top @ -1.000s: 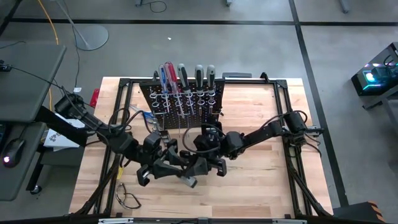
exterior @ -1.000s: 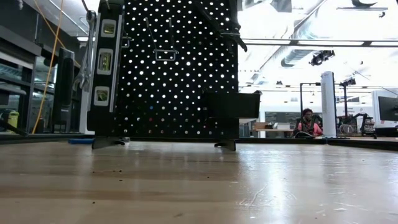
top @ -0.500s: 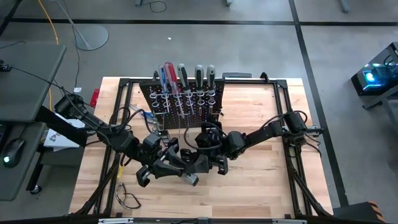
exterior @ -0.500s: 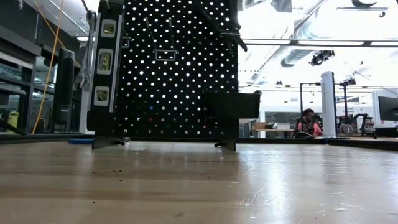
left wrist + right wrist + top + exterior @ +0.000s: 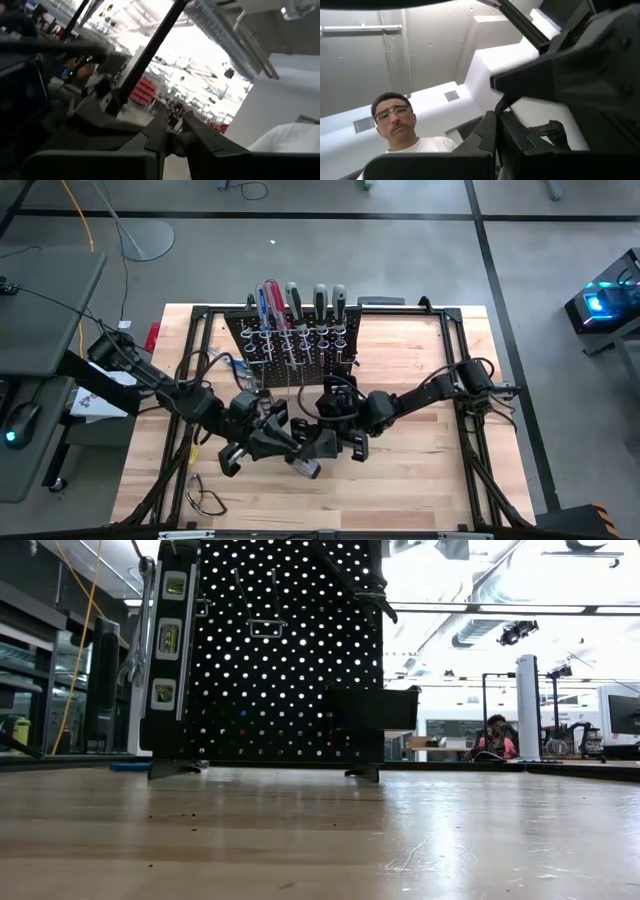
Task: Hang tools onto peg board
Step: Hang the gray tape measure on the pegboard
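Observation:
The black peg board [image 5: 295, 345] stands upright at the table's far middle, with several screwdrivers [image 5: 290, 300] stuck down through its silver rings. In the low view a silver wrench [image 5: 140, 620] hangs at the peg board's [image 5: 270, 650] left side. In front of the board, above the table, my two grippers meet tip to tip, both pointing upward. My left gripper [image 5: 284, 445] [image 5: 172, 137] is closed on a small dark tool [image 5: 176, 143]. My right gripper [image 5: 330, 420] [image 5: 496, 122] is shut, and a thin dark piece [image 5: 504, 104] rises from its tips. What tool this is I cannot tell. My left gripper pinches a dark, ribbed, rounded part of the tool [image 5: 176, 143] between its two fingers; the part is clear of the table. My right gripper holds a thin dark piece [image 5: 504, 104] between its shut fingertips; the left gripper's body hides the rest.
Clear safety glasses [image 5: 205, 500] lie near the table's front left corner. A blue item [image 5: 235, 367] lies left of the board. A small black box [image 5: 375, 708] sits at the board's right side. A person [image 5: 395, 120] leans over beyond the table.
Both arms have stayed where they were in front of the peg board. In the high view my left gripper's fingers have drawn closer together.

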Robot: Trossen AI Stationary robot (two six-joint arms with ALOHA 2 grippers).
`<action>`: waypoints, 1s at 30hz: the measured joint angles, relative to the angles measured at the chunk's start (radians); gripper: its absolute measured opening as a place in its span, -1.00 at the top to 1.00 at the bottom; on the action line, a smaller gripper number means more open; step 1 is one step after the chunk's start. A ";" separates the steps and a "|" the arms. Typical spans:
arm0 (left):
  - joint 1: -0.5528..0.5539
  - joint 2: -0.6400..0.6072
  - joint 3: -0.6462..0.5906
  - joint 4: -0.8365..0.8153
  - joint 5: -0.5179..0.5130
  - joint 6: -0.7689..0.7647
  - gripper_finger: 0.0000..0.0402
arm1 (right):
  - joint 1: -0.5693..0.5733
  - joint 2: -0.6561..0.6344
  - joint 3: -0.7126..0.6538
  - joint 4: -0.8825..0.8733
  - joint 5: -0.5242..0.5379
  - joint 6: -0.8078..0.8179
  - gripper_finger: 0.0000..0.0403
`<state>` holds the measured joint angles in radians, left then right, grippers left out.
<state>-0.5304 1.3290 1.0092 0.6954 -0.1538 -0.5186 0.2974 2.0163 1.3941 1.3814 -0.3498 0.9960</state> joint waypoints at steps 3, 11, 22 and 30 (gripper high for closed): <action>-0.005 0.000 0.000 0.054 -0.016 0.024 0.74 | 0.005 0.000 0.000 0.011 0.001 -0.025 1.00; -0.011 -0.001 0.000 0.117 -0.118 0.128 0.46 | 0.004 0.000 0.075 -0.051 -0.025 -0.102 1.00; -0.018 -0.003 0.025 0.111 -0.084 0.158 0.13 | -0.020 0.000 0.142 -0.181 -0.002 -0.159 1.00; -0.031 -0.019 0.025 0.107 -0.076 0.233 0.12 | -0.023 0.000 0.163 -0.180 -0.013 -0.141 1.00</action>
<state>-0.5613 1.3102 1.0344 0.8021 -0.2302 -0.2857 0.2745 2.0163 1.5566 1.2010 -0.3629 0.8549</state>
